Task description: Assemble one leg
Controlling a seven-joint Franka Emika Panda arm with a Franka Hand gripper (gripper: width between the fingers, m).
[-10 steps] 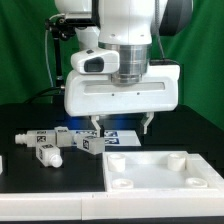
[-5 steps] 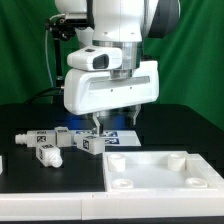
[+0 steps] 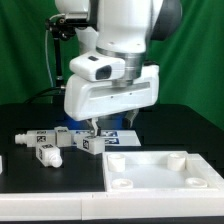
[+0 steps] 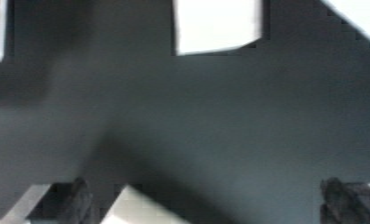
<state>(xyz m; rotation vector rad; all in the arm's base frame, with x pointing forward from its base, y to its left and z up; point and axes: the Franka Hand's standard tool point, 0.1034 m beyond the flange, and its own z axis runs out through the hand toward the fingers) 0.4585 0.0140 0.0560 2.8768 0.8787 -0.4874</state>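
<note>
While tilted, spread claw (image 3: 112, 123) over leg (image 3: 91, 144), near edge of panel (image 3: 160, 172)

No readable text or numbers, only black-and-white fiducial tags on the legs (image 3: 62, 141)

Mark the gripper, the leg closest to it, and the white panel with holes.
gripper (image 3: 112, 124): exterior view, midway between its open fingertips.
leg closest to the gripper (image 3: 88, 144): exterior view, its tagged side.
white panel (image 3: 150, 172): exterior view, flat surface between the holes.
</note>
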